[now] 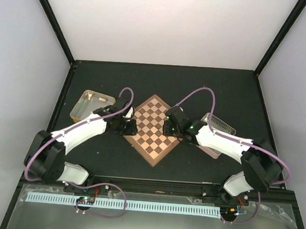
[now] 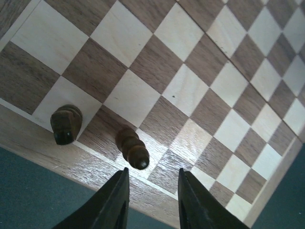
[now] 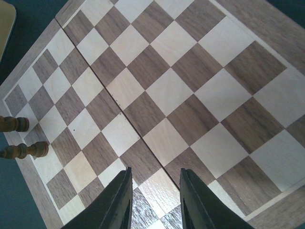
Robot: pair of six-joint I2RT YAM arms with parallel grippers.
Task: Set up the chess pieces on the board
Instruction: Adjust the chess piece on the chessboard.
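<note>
On the dark desk (image 1: 160,84) the board (image 1: 154,129) lay turned corner-on between the two arms, with a gold tray (image 1: 91,105) to its left. The left tool (image 2: 152,171) hung over the board's rim, jaws apart with nothing between them, and the right tool (image 3: 155,171) hung over the squares, likewise gapped and empty. Two dark chess pieces (image 2: 132,148) stood upright in the edge row, the nearer one just ahead of the left tool's fingertips.

L arm (image 1: 82,131) stretched twd 2 o'clock, R arm (image 1: 221,142) twd 10 o'clock, wrists pitched down. L tool (image 2: 153,171) & R tool (image 3: 155,171): fingers narrowly apart, nothing btwn.
</note>
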